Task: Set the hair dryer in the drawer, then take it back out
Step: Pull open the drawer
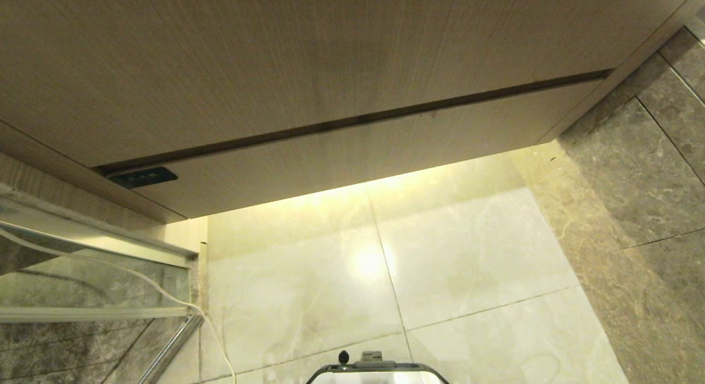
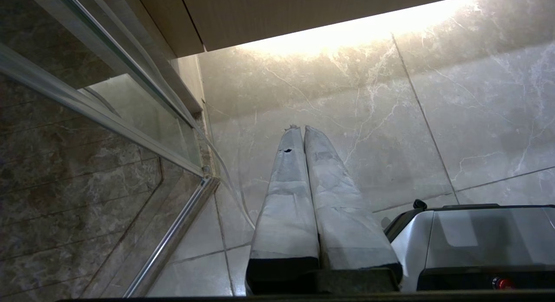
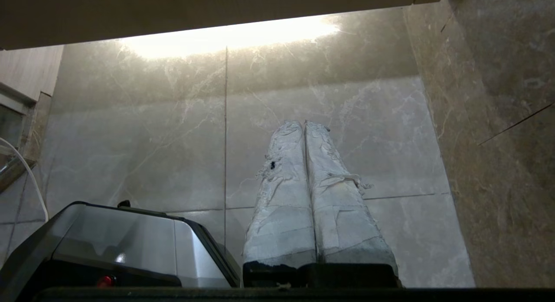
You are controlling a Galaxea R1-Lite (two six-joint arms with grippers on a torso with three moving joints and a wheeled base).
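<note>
Drawer (image 1: 352, 152) closed, hair dryer unseen; both end effectors (image 2: 302, 129) (image 3: 305, 124) pressed closed, empty. Next: open drawer.

Pale marble floor tiles (image 1: 468, 263) fill the lower middle of the head view, with a bright glare spot at centre. A warm light strip (image 1: 385, 180) glows along the cabinet's underside. A tall wood panel (image 1: 275, 59) spans the top. Dark marble wall (image 1: 650, 196) runs down the right. A glass door (image 1: 82, 274) with a metal frame stands lower left.
</note>
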